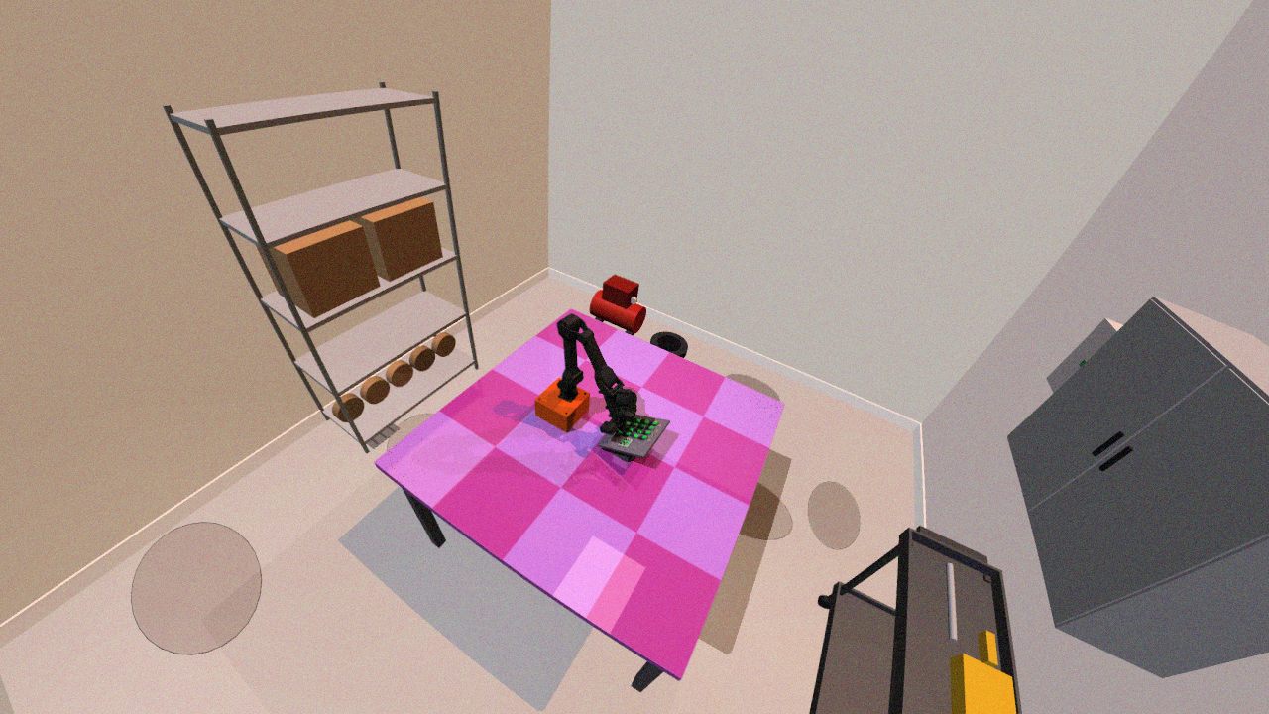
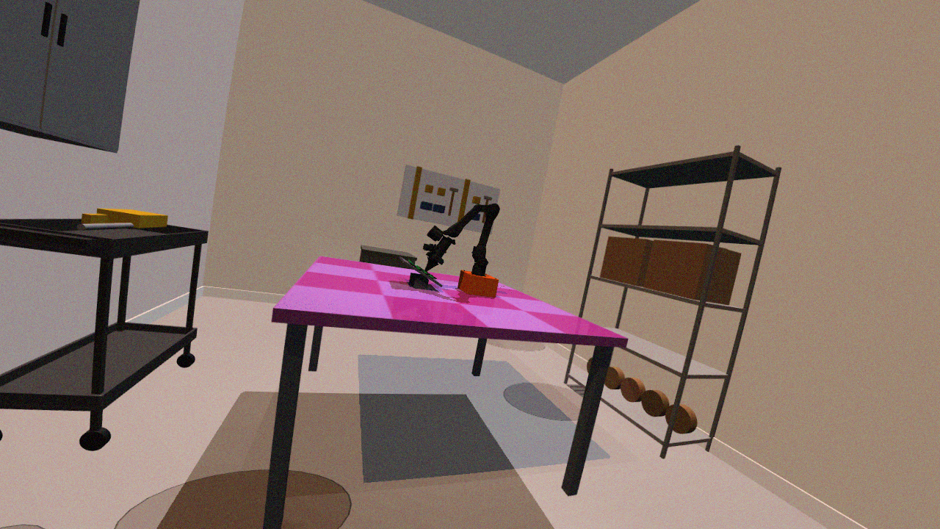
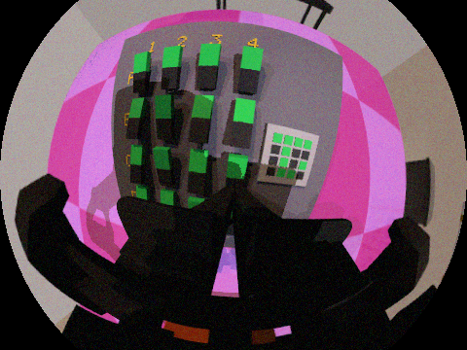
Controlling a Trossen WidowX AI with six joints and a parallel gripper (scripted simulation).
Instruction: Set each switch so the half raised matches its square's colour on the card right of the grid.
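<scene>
Over the tilted switch panel (image 1: 632, 447) (image 3: 304, 83), a gripper (image 1: 609, 429) (image 2: 429, 268) (image 3: 233, 189) (fingers together).

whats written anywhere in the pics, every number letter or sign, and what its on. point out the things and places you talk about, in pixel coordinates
"1", "2", "3", "4": yellow, along the far edge of the panel (image 1: 618, 450) (image 3: 302, 73), one above each column of switches.
"A", "B", "C", "D": likely reading of the yellow row marks at the panel's left edge; all four are dim or partly cut, so the letters are not certain.
The card (image 3: 264, 181) has coloured squares, no text.
No other text is readable.
</scene>
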